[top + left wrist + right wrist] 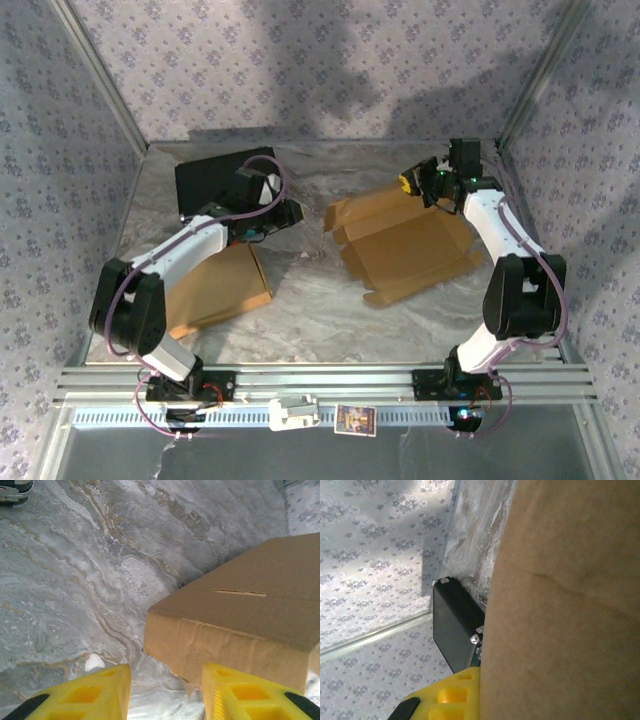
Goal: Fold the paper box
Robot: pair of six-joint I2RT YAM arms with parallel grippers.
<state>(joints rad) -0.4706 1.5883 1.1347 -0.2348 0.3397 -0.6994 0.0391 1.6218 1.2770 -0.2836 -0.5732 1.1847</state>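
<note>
Currently, your paper box [410, 250] lies opened out flat on the right half of the marbled worktop [310, 310], its flaps spread and its far edge lifted toward the back wall. Your right gripper [412, 185] sits at that far edge, and its jaws are closed on the cardboard there. In the right wrist view the brown board [560, 605] covers the right side of the picture, pressed against one yellow finger [450, 695] at the bottom.

Your left gripper [285, 215] hangs over the middle of the worktop, just left of the box's far-left corner and pointing toward it. Its jaws stand apart with nothing between them. In the left wrist view you see the gripper [165, 680] low over the grey surface [75, 580], with a folded corner of the box [240, 625] just ahead of it. The right-hand finger [235, 695] overlaps the box's side wall, though you cannot tell whether it touches. A narrow slot [240, 593] is cut in the panel above that wall.

A second cardboard sheet [225, 290] lies flat on the left, partly under your left arm. A black case [205, 180] rests at the far left corner; the right wrist view shows it [452, 625] against the patterned wall.
</note>
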